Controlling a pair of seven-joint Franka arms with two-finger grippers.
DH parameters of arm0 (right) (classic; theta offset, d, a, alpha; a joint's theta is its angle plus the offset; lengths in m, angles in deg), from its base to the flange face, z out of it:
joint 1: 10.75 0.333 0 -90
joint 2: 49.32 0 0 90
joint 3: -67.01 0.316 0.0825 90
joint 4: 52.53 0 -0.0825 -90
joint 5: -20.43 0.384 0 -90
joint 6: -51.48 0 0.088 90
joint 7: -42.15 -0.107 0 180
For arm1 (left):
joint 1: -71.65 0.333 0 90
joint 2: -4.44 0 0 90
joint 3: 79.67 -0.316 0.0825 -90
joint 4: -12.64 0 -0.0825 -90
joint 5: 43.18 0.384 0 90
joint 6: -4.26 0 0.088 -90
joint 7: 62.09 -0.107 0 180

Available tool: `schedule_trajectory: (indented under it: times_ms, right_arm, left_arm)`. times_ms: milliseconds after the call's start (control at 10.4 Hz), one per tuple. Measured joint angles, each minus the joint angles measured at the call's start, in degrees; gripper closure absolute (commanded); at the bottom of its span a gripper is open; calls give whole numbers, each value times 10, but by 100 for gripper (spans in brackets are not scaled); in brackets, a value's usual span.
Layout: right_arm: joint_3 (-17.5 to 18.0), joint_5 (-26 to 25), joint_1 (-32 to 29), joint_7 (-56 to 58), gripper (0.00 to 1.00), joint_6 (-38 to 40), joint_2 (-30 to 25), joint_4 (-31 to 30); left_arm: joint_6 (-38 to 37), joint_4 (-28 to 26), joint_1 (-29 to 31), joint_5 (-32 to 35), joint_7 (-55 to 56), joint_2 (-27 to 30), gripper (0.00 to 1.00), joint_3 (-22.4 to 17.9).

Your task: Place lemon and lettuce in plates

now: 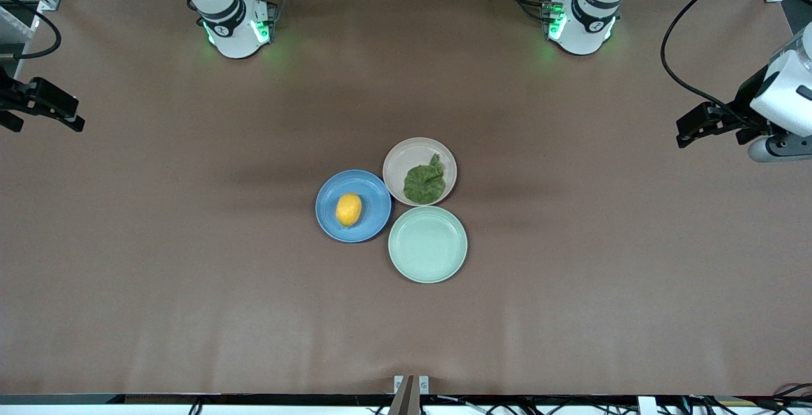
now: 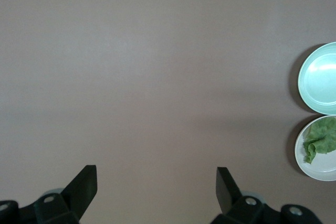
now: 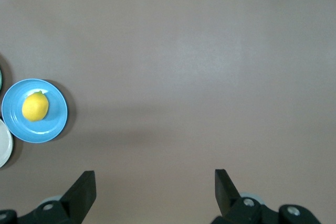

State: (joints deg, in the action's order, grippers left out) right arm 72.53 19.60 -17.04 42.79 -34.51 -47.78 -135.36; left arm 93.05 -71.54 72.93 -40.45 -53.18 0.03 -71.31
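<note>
- Now the smooth yellow lemon [image 1: 349,209] lies in the blue plate [image 1: 374,196]; the wrinkly green lettuce [image 1: 424,183] lies in the beige-pink plate [image 1: 406,158].
- Left end effector [image 2: 156,184] and right end effector [image 3: 155,187], both released, hang over bare counter [image 1: 190,243], well apart from them.

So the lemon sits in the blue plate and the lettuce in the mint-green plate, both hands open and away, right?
Not quite: the front view shows the lettuce in the beige-pink plate; the mint-green plate is empty. The lemon is in the blue plate, with the left hand and the right hand open and away.

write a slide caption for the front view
Lemon on the blue plate, lettuce on the beige plate, mint plate bare.
</note>
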Motion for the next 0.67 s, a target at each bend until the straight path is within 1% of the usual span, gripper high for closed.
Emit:
schedule_trajectory:
  times_ms: [482,675]
  right_arm:
    - [0,0,1,0,0,9,-7,-8]
    - [-1,0,1,0,0,9,-10,-10]
  left_arm:
    - [-6,0,0,-3,0,8,0,0]
    - [-8,0,0,-21,0,16,0,0]
